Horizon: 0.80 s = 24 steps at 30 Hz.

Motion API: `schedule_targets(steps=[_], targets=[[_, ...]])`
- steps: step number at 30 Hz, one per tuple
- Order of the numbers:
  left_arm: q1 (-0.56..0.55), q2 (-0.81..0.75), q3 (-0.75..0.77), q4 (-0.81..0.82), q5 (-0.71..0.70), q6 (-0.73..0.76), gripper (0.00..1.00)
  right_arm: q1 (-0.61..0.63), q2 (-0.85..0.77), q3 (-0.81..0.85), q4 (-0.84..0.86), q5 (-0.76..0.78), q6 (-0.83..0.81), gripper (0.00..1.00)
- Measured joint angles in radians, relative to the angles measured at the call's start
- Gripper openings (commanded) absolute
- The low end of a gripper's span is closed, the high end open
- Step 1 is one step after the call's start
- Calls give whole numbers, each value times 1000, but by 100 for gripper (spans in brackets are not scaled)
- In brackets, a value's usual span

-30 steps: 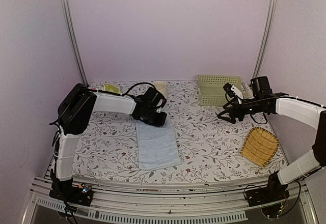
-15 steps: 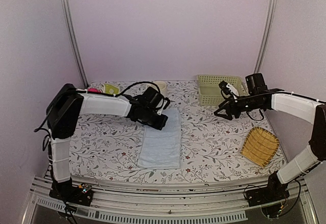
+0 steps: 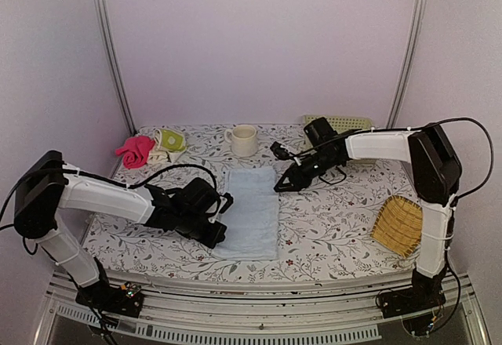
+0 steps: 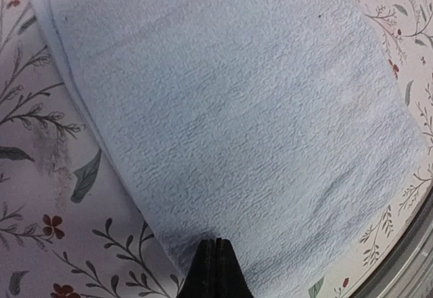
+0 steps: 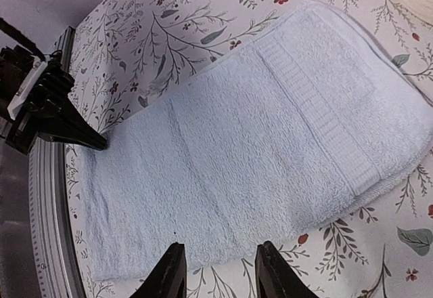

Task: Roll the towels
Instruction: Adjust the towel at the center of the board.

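The long pale blue towel (image 3: 249, 212) lies flat in the middle of the table, long side running front to back. My left gripper (image 3: 220, 234) is shut, and its tips (image 4: 215, 242) rest on the towel (image 4: 223, 108) close to its near left edge, with no cloth seen between them. My right gripper (image 3: 278, 189) is open and empty, its fingers (image 5: 169, 271) just above the towel's right long edge (image 5: 257, 162). The left gripper also shows in the right wrist view (image 5: 97, 142). The small yellow-green patterned towel (image 3: 170, 137) lies at the back left.
A pink cloth (image 3: 135, 150) lies beside the yellow-green towel. A cream mug (image 3: 243, 139) stands behind the blue towel. A pale green basket (image 3: 339, 121) is at the back right. A yellow bamboo tray (image 3: 400, 224) lies at the right front.
My left gripper moved from the towel's far end to its near left edge. My right arm swung left from near the basket to the towel's right edge. The towel still lies in the middle of the table.
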Motion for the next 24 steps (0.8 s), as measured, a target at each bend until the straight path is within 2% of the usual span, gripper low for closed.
schedule_targets(steps=[6,11,17,23,24], targets=[[-64,0,-41,5,-14,-47,0,32,143,84,-51,14,22,33],[-109,34,-34,50,-1,-56,0,36,254,191,-95,92,29,32],[-150,130,49,109,7,-69,0,36,289,273,-111,167,21,31],[-156,132,55,111,-18,-73,0,36,291,275,-117,166,17,36],[-158,123,53,104,-26,-68,8,36,285,270,-120,161,15,36]])
